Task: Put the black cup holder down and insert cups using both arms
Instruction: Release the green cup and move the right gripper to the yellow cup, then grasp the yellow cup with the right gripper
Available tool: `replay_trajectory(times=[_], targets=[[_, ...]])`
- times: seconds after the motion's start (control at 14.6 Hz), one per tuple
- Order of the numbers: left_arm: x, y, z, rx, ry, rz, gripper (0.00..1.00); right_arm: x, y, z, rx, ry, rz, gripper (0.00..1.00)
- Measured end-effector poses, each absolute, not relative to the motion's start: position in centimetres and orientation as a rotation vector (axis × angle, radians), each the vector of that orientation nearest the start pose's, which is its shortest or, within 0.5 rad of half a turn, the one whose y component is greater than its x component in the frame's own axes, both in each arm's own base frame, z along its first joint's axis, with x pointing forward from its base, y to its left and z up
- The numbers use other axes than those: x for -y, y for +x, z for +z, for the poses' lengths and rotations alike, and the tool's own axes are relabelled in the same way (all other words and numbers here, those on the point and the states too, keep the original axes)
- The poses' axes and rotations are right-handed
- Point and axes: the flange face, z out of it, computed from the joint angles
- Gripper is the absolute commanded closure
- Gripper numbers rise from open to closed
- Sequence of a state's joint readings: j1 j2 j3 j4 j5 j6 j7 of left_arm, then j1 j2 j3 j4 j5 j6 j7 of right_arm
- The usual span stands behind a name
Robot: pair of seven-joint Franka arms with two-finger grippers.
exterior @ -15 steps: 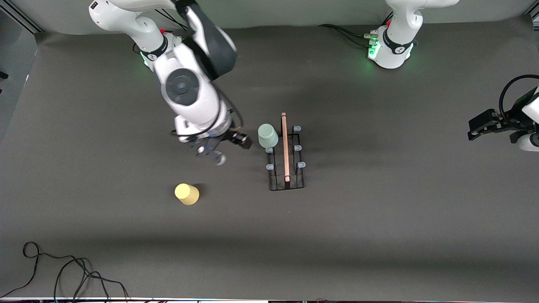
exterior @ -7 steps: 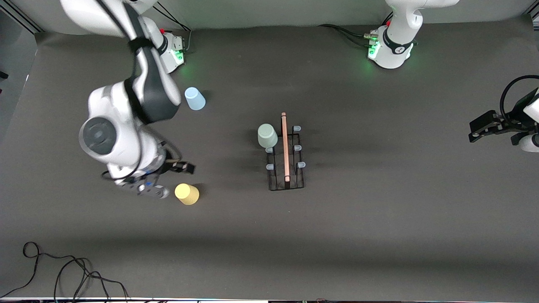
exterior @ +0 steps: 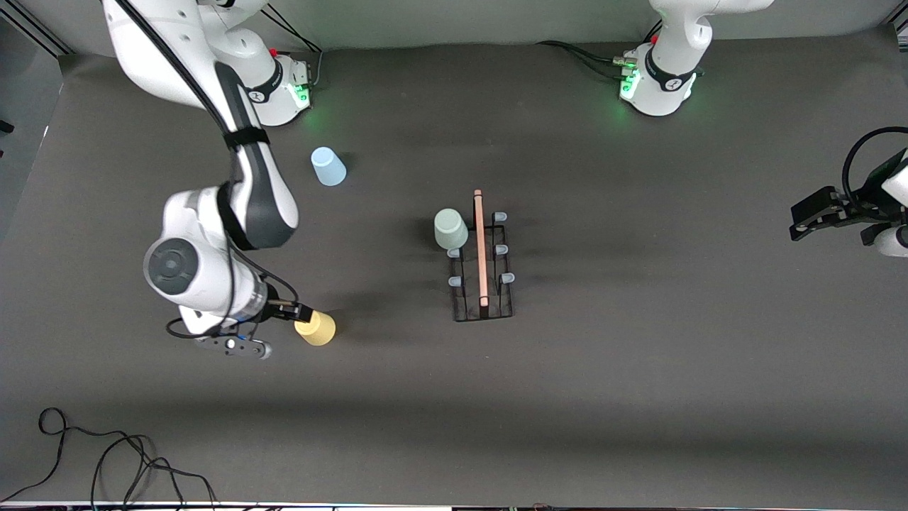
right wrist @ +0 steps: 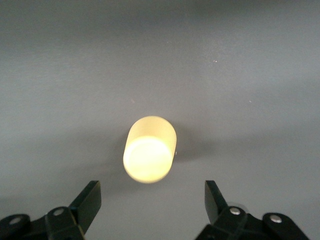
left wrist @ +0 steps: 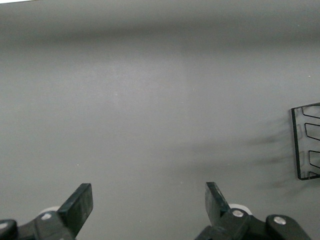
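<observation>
1. A dark grey table (exterior: 638, 397) holds a black cup holder (exterior: 482, 266) near its middle, a thin wire rack with a light wooden rod handle (exterior: 480, 248) along its top and pale-tipped pegs on both sides.
2. A pale green cup (exterior: 450, 228) sits upside down on the rack's peg farthest from the front camera, on the side toward the right arm's end.
3. A light blue cup (exterior: 328, 166) stands upside down on the table close to the right arm's base.
4. A yellow cup (exterior: 316, 328) stands upside down on the table, nearer the front camera than the rack and toward the right arm's end.
5. The right gripper (right wrist: 150, 200) hangs just beside and above the yellow cup, its fingers spread wide and holding nothing; its wrist view looks down on the cup between them.
6. The left gripper (exterior: 809, 216) waits over the table's edge at the left arm's end, fingers spread wide and empty.
</observation>
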State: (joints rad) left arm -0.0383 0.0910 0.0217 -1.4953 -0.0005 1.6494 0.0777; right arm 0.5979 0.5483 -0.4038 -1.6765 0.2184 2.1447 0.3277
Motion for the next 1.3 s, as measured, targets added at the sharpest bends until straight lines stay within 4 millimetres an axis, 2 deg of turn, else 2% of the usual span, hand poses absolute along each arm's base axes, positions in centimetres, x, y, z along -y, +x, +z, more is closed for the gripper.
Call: replay_trajectory(times=[0.21, 0.34, 0.96, 1.3], targets=[[1.1, 59.1, 61.5, -0.148, -3.133, -0.099, 0.0, -16.8, 64.7, 26.3, -0.319, -3.172, -0.03, 0.08], [1.1, 59.1, 61.6, -0.148, -3.134, -0.102, 0.0, -16.5, 64.3, 24.7, -0.322, -3.178, -0.055, 0.08], [1.3, 59.2, 61.7, -0.146, -3.162, -0.122, 0.0, -16.9, 64.4, 23.9, -0.346, -3.101, -0.102, 0.08], [1.3, 59.2, 61.6, -0.146, -3.162, -0.121, 0.0, -16.8, 64.6, 24.1, -0.343, -3.098, -0.11, 0.07]])
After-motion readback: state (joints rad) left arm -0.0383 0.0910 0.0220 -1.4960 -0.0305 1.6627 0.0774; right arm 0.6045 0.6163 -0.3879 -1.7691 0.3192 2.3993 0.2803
